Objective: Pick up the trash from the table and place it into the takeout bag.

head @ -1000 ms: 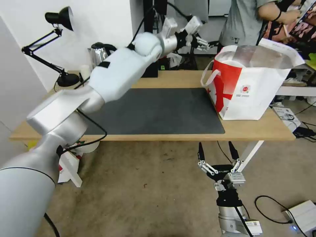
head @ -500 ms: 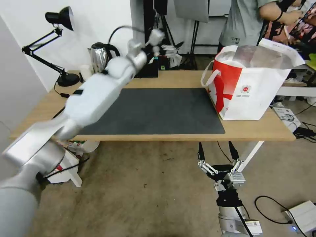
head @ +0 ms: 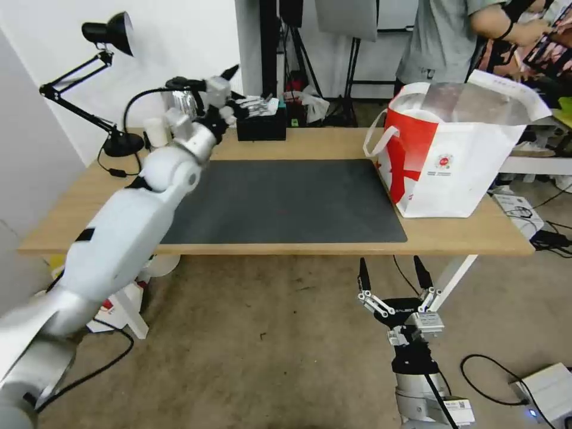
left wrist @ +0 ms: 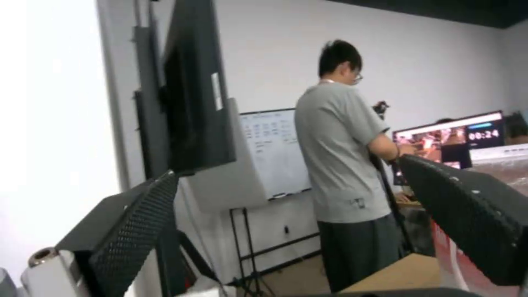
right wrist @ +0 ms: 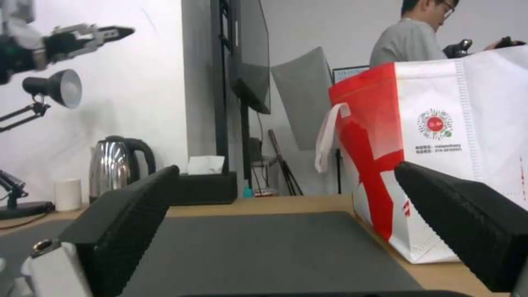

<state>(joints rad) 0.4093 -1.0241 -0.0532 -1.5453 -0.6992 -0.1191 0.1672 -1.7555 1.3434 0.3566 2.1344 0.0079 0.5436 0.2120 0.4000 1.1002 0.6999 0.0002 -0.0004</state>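
Note:
The takeout bag (head: 453, 161), white with a red panel and foil lining, stands open on the right end of the table (head: 465, 235); the right wrist view sees its side (right wrist: 440, 144). The trash is out of view. My left gripper (head: 241, 89) hangs open and empty above the table's far left part, near the kettle, well away from the bag. Its fingers (left wrist: 137, 222) frame the room behind. My right gripper (head: 393, 277) is parked open in front of the table's front edge, pointing forward, with nothing between its fingers (right wrist: 121, 218).
A dark grey mat (head: 286, 199) covers the table's middle. Along the back stand a black tissue box (head: 261, 125), a steel kettle (right wrist: 113, 165), a small white cup (head: 155, 131) and a black desk lamp (head: 113, 36). A person stands behind the bag. Cables lie on the floor.
My left arm has swung left and drawn back, from near the bag's left side to the table's far left by the kettle. The right arm and the bag have not moved.

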